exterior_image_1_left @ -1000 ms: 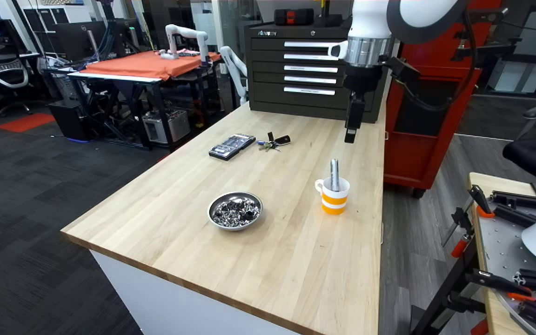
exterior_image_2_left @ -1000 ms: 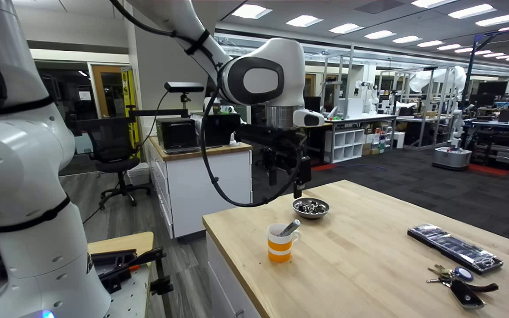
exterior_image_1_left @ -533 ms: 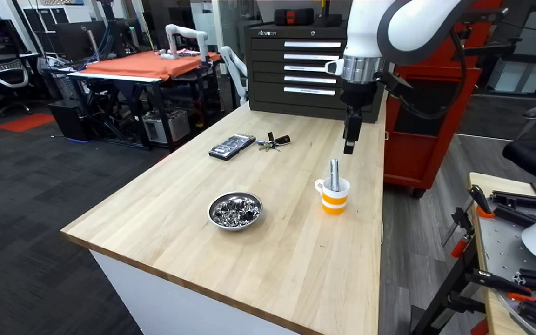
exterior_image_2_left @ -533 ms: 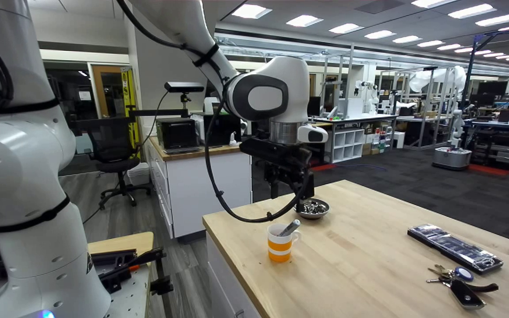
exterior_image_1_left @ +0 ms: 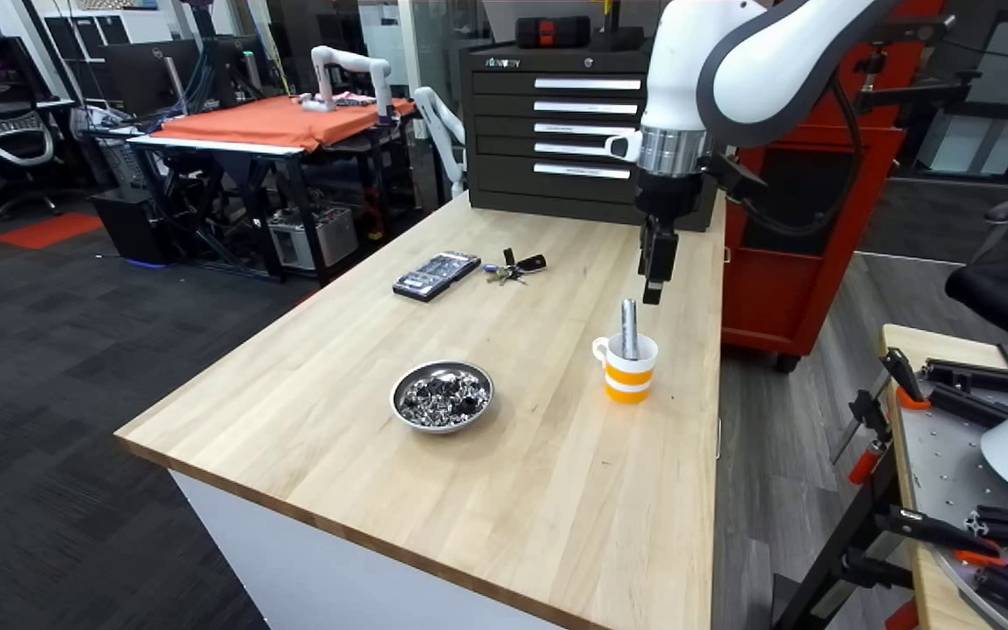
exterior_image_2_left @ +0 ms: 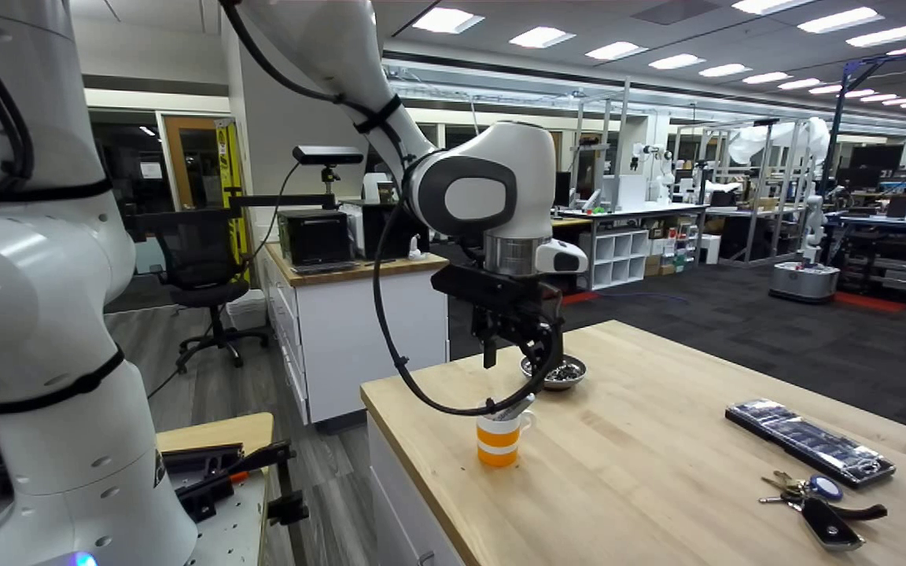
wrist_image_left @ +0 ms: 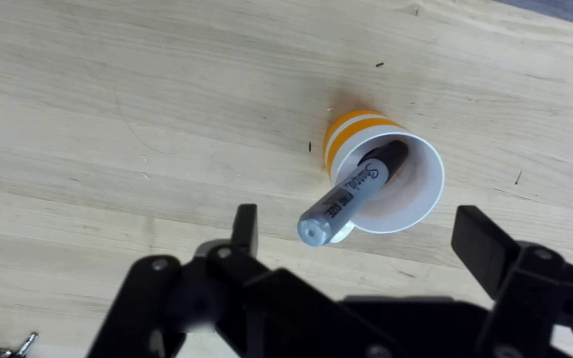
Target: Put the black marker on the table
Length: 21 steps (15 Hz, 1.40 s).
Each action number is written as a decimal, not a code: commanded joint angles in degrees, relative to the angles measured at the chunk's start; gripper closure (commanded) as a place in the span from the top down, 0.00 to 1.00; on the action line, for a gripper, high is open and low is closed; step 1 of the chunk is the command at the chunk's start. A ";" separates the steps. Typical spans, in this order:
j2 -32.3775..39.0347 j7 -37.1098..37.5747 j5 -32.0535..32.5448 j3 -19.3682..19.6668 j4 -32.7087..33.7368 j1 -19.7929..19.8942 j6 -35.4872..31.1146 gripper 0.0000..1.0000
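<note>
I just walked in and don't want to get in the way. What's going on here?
A robot arm looks set to pick up the black marker, which leans inside an orange-and-white striped mug on the wooden table. Its gripper hangs above the table close to the marker, open and holding nothing. The marker has yet to be taken out and laid down.

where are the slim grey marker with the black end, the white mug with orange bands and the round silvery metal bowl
Grey marker [wrist_image_left: 351, 195]: wrist view, on its printed barrel.
White mug [exterior_image_1_left: 628, 378]: in an exterior view, on its orange-banded outer wall.
Metal bowl [exterior_image_1_left: 412, 378]: in an exterior view, on its bare inner wall.
</note>
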<state>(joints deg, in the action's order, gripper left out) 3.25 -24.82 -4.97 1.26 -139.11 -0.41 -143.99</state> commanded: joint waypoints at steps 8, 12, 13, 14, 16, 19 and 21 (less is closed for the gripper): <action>5.43 -11.87 -6.12 -1.91 2.68 3.09 -3.55 1.00; 7.79 -15.73 -8.76 -2.70 5.26 4.47 -2.55 1.00; 8.48 -16.75 -9.57 -2.99 5.98 4.88 -2.29 1.00; 9.14 -17.52 -10.25 -3.30 6.61 5.27 -2.05 1.00; 10.27 -18.87 -11.21 -3.80 7.70 6.04 -1.72 1.00; 11.46 -17.96 -10.28 -3.82 9.31 6.69 0.70 1.00; 11.79 -16.98 -9.14 -3.52 10.21 6.88 3.33 1.00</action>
<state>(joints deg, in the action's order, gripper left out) 14.21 -41.95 -14.76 -1.64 -131.34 4.90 -145.13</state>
